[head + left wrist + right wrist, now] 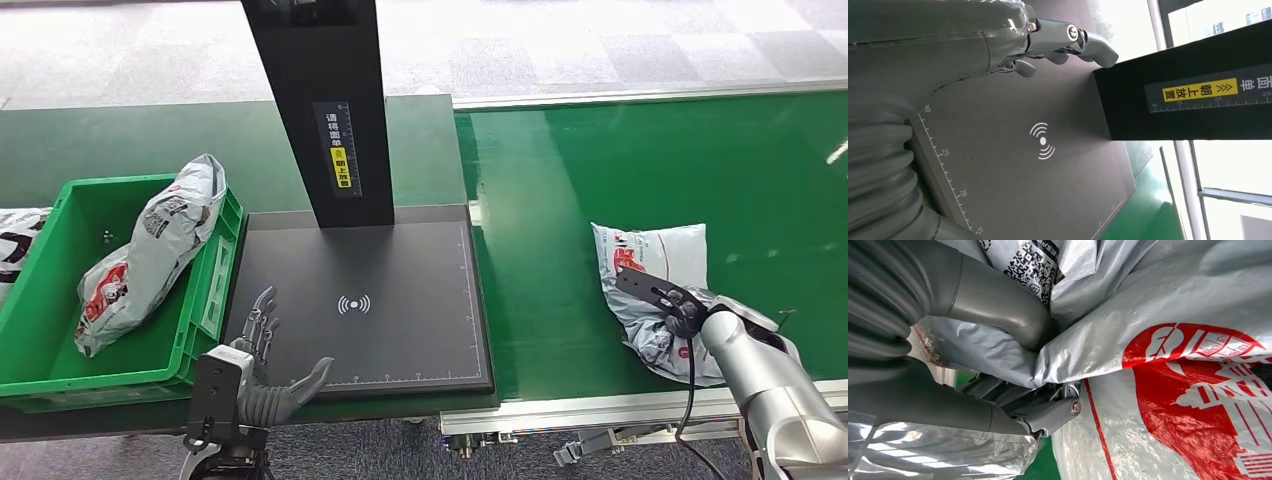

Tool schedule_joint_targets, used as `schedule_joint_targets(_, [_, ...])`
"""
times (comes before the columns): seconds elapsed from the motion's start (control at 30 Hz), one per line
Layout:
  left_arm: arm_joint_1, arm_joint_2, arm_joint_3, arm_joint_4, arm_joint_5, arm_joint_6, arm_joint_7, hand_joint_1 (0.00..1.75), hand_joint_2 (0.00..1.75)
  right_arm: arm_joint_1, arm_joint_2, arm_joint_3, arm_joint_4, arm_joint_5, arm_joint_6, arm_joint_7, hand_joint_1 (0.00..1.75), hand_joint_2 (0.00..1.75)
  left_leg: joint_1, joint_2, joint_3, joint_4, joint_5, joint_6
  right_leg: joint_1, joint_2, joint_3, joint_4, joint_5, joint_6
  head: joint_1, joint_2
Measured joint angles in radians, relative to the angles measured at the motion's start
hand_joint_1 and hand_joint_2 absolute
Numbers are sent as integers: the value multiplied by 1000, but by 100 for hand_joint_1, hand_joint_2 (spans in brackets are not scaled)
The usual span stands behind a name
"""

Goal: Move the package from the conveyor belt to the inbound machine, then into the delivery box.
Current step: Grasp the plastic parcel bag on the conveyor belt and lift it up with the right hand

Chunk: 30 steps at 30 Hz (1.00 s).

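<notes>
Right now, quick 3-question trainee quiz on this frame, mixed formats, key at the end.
1. True or false: the package on the belt already lies on the scanner platform.
2. Multiple choice: what is the right hand doing? A) hanging free B) gripping the package on the green conveyor belt C) resting in the green crate
3. Fill in: the left hand, fingers apart and holding nothing, sits over the near edge of the ____.

Key: 1 false. 2 B. 3 scanner platform.
</notes>
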Motion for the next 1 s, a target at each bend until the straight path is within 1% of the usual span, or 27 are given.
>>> schedule_joint_targets(0.27, [1, 0, 2, 0, -1, 1, 0, 0, 175, 0, 1, 11, 0, -5, -6, -5, 175, 175, 0, 0, 0, 0, 0, 0, 0, 0, 0, 0, 0, 0, 0, 0])
schedule_joint_targets(0.33, [3, 0, 3, 0, -4, 4, 0, 0, 175, 0, 5, 10, -1, -19, -30, -12, 175, 175, 0, 0, -1, 0, 0, 0, 0, 0, 0, 0, 0, 0, 0, 0])
schedule_joint_targets(0.4, [11, 0, 4, -5, -8, 11, 0, 0, 175, 2, 18, 1, -5, -50, -84, -27, 175, 175, 0, 0, -1, 0, 0, 0, 0, 0, 0, 0, 0, 0, 0, 0])
schedule_joint_targets(0.47, [24, -1, 5, -15, -13, 18, 0, 0, 175, 8, 40, -25, -24, -104, -163, -52, 175, 175, 0, 0, -1, 0, 0, 0, 0, 1, 0, 0, 0, 0, 0, 0])
schedule_joint_targets(0.57, [37, -1, 8, -28, -18, 25, -1, 0, 175, 27, 82, -88, -89, -209, -283, -103, 175, 175, 0, 0, -1, 0, 0, 0, 0, 0, -1, 0, 0, 0, 0, 0])
schedule_joint_targets(0.67, [38, -4, 9, -32, -19, 31, -3, 0, 175, 63, 120, -161, -191, -320, -353, -171, 175, 175, 0, -1, -1, 0, 0, 0, 0, -2, -1, 0, 0, -1, 0, 0])
schedule_joint_targets(0.8, [33, -9, 9, -31, -14, 42, -16, 0, 175, 112, 162, -236, -344, -462, -395, -275, 175, 175, 0, -1, -2, 0, 0, 0, 0, -1, -1, 1, -1, -1, 0, 0])
schedule_joint_targets(0.9, [22, -12, 9, -25, -8, 46, -32, 0, 175, 122, 187, -247, -440, -567, -418, -337, 175, 175, 0, -1, -2, 0, 0, 0, 0, -1, -2, 1, -1, -1, 0, 0])
schedule_joint_targets(1.0, [10, -16, 9, -16, -7, 39, -42, 0, 175, 143, 216, -246, -553, -655, -435, -361, 175, 175, 0, -1, -2, 0, 0, 0, 0, -1, -2, 1, -1, -1, 0, 0])
